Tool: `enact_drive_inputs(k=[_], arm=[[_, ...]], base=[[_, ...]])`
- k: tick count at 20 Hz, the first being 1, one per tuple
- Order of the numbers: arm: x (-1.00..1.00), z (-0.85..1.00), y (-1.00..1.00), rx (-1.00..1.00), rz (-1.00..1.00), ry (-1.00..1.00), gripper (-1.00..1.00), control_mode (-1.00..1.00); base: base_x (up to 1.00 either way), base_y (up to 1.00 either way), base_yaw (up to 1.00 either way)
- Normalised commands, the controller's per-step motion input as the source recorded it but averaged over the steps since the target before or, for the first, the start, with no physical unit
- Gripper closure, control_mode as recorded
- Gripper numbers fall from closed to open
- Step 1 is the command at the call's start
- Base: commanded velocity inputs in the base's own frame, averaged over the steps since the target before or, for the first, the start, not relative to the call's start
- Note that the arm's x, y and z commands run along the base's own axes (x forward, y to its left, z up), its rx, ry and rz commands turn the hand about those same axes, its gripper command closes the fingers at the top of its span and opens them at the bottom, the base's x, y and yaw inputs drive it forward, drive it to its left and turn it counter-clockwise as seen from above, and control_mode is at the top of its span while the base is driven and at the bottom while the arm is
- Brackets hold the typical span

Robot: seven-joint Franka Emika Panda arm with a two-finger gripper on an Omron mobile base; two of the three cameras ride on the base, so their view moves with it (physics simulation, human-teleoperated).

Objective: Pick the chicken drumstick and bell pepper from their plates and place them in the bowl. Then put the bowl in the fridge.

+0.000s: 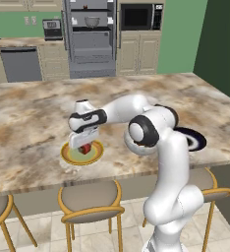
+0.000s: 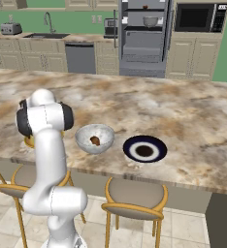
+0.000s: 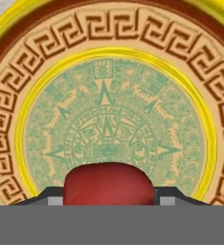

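Hand view showed the gripper [image 3: 109, 201] right over the bell pepper [image 3: 109, 184], its two dark fingertips [image 3: 49, 195] flanking the red vegetable on either side; whether the jaws had clamped it or merely stood apart around it could not be told. Beneath the pepper lay the yellow-rimmed plate [image 3: 18, 95] with its pale green patterned centre. From the left base view, that plate [image 1: 68, 156] sat near the front edge of the marble counter [image 1: 33, 108], the gripper [image 1: 85, 145] low over it. Beside it, as the right base view showed, stood the speckled bowl [image 2: 86, 133] with the chicken drumstick [image 2: 94, 140] inside, and just beyond the bowl the dark plate [image 2: 130, 147]. Far behind the counter stood the fridge [image 2: 144, 36], open, with a microwave [image 2: 198, 17] next to it.
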Motion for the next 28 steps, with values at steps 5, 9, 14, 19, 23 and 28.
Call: enact_drive_inputs(k=[5,9,14,19,23,28], arm=[[-0.25,0.43,-0.15,0.04,-0.05,0.0,1.0,-1.0],[-0.32,0.46,-0.33,0.01,-0.01,-0.06,1.0,-1.0],[-0.14,0.47,-0.47,0.0,-0.01,-0.06,1.0,-1.0],[-0.08,0.35,-0.61,0.0,0.0,-0.06,1.0,-1.0],[-0.15,0.28,-0.69,0.0,0.0,-0.1,1.0,-1.0],[-0.24,0.17,-0.74,0.0,0.0,-0.14,1.0,-1.0]], base=[[0.0,0.0,0.0],[0.0,0.0,0.0],[0.0,0.0,0.0],[0.0,0.0,0.0],[0.0,0.0,0.0],[0.0,0.0,0.0]])
